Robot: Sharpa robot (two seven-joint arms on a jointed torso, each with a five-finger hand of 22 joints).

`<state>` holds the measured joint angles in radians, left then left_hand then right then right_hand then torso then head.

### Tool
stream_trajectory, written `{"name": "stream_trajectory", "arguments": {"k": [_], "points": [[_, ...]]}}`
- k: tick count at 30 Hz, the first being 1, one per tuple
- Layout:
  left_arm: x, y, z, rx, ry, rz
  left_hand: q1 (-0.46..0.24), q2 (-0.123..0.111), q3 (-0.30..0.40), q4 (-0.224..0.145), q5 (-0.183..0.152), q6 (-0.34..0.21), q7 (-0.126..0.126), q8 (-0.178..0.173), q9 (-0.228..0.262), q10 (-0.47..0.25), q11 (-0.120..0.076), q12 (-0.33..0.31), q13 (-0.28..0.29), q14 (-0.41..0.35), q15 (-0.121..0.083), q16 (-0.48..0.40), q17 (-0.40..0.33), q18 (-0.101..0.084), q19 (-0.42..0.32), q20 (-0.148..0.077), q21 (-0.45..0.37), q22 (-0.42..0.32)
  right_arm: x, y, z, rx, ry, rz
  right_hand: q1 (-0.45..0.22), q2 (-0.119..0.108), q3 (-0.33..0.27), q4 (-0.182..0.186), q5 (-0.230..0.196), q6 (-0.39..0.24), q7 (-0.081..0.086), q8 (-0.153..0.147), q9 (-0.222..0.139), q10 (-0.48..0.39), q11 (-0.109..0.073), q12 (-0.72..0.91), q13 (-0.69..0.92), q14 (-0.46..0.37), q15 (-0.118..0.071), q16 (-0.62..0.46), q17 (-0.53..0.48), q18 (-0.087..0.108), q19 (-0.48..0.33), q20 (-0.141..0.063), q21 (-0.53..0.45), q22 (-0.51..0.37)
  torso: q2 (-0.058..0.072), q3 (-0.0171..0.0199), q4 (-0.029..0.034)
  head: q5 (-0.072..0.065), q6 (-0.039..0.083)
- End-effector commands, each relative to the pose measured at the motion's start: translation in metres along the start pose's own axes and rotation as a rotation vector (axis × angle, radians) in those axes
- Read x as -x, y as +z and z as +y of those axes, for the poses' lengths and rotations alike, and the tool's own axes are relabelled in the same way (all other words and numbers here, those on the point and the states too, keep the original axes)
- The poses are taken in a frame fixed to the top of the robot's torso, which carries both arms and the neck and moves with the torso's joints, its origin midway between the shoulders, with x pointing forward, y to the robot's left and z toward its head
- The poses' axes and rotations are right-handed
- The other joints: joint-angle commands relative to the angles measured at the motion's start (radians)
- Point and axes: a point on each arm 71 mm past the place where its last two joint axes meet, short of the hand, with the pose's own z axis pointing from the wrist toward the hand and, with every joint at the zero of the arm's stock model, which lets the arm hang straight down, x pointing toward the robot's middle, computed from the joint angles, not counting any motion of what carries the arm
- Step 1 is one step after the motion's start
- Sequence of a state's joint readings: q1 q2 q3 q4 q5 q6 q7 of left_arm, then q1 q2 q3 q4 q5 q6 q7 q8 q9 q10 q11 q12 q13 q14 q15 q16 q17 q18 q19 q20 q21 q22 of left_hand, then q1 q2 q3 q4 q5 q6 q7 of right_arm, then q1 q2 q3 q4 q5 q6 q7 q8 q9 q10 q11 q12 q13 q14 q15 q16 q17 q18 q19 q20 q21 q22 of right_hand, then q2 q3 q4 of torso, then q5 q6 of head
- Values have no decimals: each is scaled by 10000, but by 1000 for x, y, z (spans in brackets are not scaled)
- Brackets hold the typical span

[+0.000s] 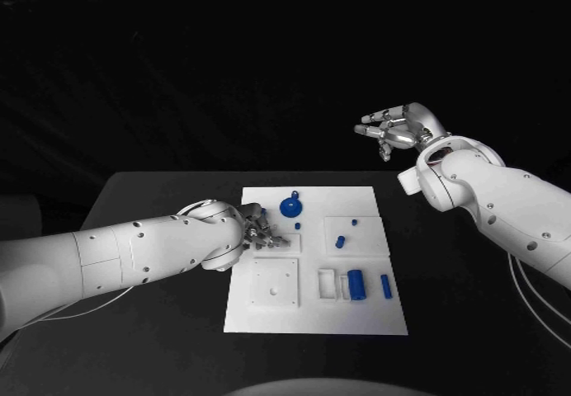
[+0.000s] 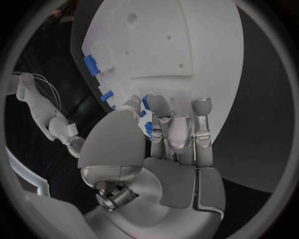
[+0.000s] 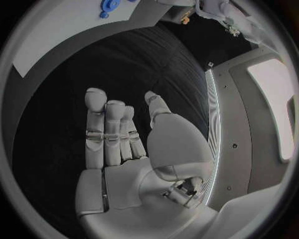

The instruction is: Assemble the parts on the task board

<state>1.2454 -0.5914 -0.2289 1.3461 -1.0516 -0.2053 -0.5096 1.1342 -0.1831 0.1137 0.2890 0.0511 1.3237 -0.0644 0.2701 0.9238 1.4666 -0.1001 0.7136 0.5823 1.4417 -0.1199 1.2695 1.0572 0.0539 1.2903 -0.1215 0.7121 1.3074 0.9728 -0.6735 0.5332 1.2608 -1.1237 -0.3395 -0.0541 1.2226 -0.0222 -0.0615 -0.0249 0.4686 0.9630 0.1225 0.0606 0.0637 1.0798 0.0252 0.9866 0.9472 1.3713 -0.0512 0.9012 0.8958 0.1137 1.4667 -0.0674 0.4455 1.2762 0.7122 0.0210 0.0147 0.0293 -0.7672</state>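
Note:
The white task board (image 1: pixel 315 309) lies mid-table. On it are a round blue part with a knob (image 1: pixel 290 205), three small blue pegs (image 1: pixel 341 242), a blue cylinder (image 1: pixel 355 285) and a slim blue pin (image 1: pixel 385 285). My left hand (image 1: pixel 260 233) is low over the board's left middle. Its fingers (image 2: pixel 177 130) curl toward the thumb, and a small blue part (image 2: pixel 148 127) shows pinched between them, mostly hidden. My right hand (image 1: pixel 393 130) hangs high beyond the table's far right corner, fingers (image 3: pixel 106 129) bent toward the thumb, holding nothing.
The board has a square recessed plate (image 1: pixel 275 283) at its near left and a white slotted holder (image 1: pixel 327 283) beside the cylinder. Bare black table (image 1: pixel 155 198) surrounds the board. From the right wrist the board (image 3: pixel 56 35) and the round blue part (image 3: pixel 109 6) appear far off.

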Motion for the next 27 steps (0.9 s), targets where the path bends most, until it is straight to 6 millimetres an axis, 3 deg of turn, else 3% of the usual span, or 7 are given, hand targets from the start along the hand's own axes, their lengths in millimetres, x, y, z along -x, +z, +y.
{"name": "stream_trajectory", "arguments": {"k": [1,13,18,21,25,27], "points": [[1,-1,-2,-147,60,44,-229,-111,-148,34,-10,70,16,-17,-11,447,16,36,-16,24,-38,26,6,-35,-1,-8,-1,314,-2,0,0,58,-55,16,-11,12,-1,-36,-112,46,26,23,15,-32,-40,-55,-14,33,-20,-11,-11,184,426,-41,-47,-18,-1,4,-2,14,48],[19,-4,-8,-410,-673,-22,-562,-198,-407,46,-19,94,5,-116,-48,447,-4,43,-56,24,-74,24,14,-65,10,-73,24,313,-7,-2,-5,-34,24,72,-57,5,-21,-36,-185,20,32,23,15,-57,-31,-71,-32,22,-13,-21,-13,190,421,-36,-93,-41,1,16,2,30,101],[31,-6,-9,-460,-951,717,-181,182,-123,-41,1,-125,105,-295,-127,413,66,-153,-138,-151,-13,-254,-314,-36,-257,-9,-548,149,-7,-2,-7,-73,17,70,-74,4,-29,-28,-178,15,31,23,15,-58,-31,-66,-31,23,-12,-22,-14,191,423,-34,-97,-49,-3,13,-1,31,134],[48,-3,-5,-305,-984,892,0,339,-97,-112,65,-252,195,-519,-312,406,134,-336,-96,-219,57,-408,-534,87,-284,123,-753,126,-6,-2,-8,-96,11,67,-74,4,-29,-28,-178,15,31,23,15,-58,-31,-66,-31,23,-12,-22,-14,191,423,-34,-97,-49,-3,20,-6,79,168],[70,3,2,-32,-1040,796,-3,529,-139,-434,65,-550,420,-1291,-914,212,285,-583,43,-584,116,-701,-1143,62,-398,114,-999,124,-6,-2,-9,-123,1,61,-70,4,-29,-23,-144,-15,39,19,12,-57,-29,-65,-35,27,-12,-23,-14,191,424,-33,-90,-52,3,25,-9,90,225],[80,7,7,112,-1097,705,26,596,-141,-553,72,-590,454,-1445,-991,94,305,-645,135,-703,102,-773,-1354,47,-410,80,-1097,118,-6,-2,-9,-131,-1,58,-64,0,-27,-26,-138,-28,41,19,12,-56,-28,-64,-35,27,-11,-22,-14,191,423,-33,-92,-53,14,21,-22,104,244]]}}
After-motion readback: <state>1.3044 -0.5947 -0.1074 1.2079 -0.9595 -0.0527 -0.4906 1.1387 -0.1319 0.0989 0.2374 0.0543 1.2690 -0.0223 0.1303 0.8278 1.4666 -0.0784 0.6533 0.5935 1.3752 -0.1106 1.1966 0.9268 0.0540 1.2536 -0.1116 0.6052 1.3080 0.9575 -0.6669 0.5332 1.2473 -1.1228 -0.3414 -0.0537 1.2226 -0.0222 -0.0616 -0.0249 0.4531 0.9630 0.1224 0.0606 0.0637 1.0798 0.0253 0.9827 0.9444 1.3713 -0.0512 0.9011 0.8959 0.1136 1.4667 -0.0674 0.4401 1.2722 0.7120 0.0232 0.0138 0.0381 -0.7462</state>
